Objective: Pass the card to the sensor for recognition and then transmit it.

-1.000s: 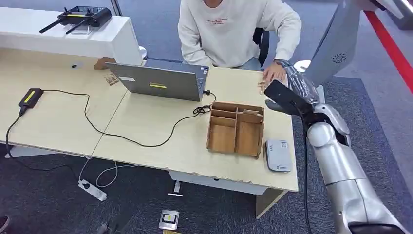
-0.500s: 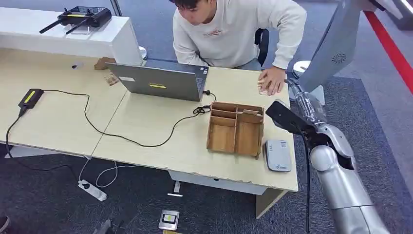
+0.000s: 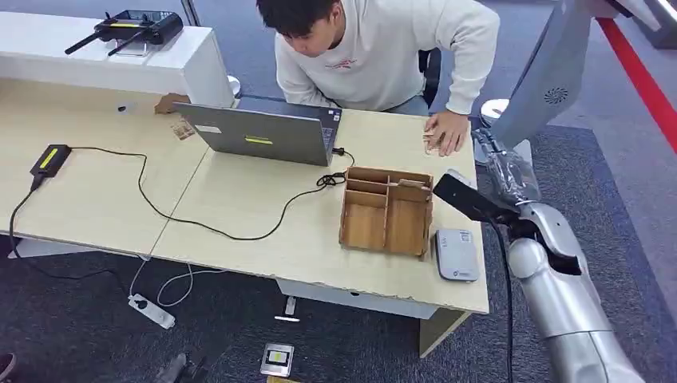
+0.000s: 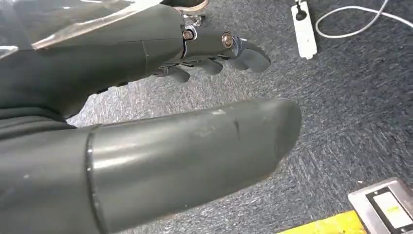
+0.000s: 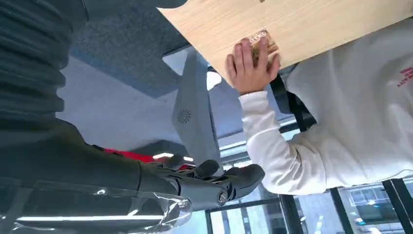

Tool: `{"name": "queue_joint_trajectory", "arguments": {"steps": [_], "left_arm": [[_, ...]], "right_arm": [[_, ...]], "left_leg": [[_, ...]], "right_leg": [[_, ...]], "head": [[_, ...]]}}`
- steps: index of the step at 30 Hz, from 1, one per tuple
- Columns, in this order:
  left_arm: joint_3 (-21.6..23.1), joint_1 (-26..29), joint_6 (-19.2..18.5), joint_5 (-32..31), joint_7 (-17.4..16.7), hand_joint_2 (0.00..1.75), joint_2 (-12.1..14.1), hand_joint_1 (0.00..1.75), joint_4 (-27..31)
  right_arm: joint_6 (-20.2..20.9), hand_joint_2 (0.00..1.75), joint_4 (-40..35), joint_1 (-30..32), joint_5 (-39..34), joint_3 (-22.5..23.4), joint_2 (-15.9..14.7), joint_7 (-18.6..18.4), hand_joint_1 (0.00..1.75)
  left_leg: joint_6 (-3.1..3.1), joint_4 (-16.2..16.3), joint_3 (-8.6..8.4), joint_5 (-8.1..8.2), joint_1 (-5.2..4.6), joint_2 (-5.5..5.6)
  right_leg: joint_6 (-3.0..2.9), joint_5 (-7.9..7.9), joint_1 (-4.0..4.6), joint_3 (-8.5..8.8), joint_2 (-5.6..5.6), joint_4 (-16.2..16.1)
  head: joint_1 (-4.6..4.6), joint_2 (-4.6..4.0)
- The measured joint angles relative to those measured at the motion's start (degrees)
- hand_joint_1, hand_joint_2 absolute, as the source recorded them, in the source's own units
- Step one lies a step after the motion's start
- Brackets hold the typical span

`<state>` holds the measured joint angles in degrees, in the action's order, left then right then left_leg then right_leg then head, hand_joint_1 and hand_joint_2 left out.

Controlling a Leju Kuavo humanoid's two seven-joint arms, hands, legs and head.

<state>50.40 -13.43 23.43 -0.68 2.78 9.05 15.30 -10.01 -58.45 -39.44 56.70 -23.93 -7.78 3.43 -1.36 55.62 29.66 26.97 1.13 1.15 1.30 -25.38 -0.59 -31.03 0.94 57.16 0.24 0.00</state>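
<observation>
Head view: we saw one light wooden desk [image 3: 263, 231] carrying one open grey laptop [image 3: 259, 132], one black cable [image 3: 199, 223] running across the top from a small black box with a yellow label [image 3: 49, 159], one open wooden organiser tray with several compartments [image 3: 387, 211] and, just beside the tray at the desk's near right corner, one flat grey card sensor [image 3: 457, 254]. One person in a white sweatshirt [image 3: 383, 48] leaned over the far edge of the desk, one hand [image 3: 445, 132] pressed flat on the desk top at its far right. One small brown printed card [image 3: 429, 140] lay under that hand, well apart from the sensor. The robot's right hand [image 3: 499, 163] was raised off the desk's right edge, near the person's hand but not touching it or the card; we could not tell its finger state from here.

Left wrist view: the left hand [image 4: 195, 73] hung over dark grey carpet [image 4: 350, 87], its fingers [image 4: 243, 51] loosely curled and holding nothing. One white power strip [image 4: 304, 29] lay on the carpet.

Right wrist view: the right hand's fingers [image 5: 234, 178] were partly curled, apart from the thumb, with nothing between them. The card's edge showed beneath the person's fingertips on the desk.
</observation>
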Motion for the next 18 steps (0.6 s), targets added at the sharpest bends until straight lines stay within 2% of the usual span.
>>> {"name": "queue_joint_trajectory", "arguments": {"steps": [5, 18], "left_arm": [[0.0, 0.0, 0.0, 0.2, 0.2, 0.00, 0.0, 0.00, 0.0], [0.0, 0.2, 0.0, 0.4, 0.3, 0.00, 0.0, 0.00, 0.0]], "right_arm": [[-0.6, 1.75, 5.2, -2.3, 1.0, -0.9, 1.5, 1.1, 0.00], [-0.5, 1.75, 12.4, -4.8, 1.7, -2.1, 3.8, 2.1, 0.00]], "left_leg": [[0.00, 0.0, -0.01, 0.00, 0.00, 0.00], [0.00, 0.0, 0.00, 0.00, -0.01, 0.01]], "right_leg": [[0.00, 0.00, 0.00, -0.01, 0.00, 0.0], [0.00, 0.00, 0.00, -0.01, -0.01, 0.0]], "head": [[0.02, 0.00], [0.02, 0.00]]}}
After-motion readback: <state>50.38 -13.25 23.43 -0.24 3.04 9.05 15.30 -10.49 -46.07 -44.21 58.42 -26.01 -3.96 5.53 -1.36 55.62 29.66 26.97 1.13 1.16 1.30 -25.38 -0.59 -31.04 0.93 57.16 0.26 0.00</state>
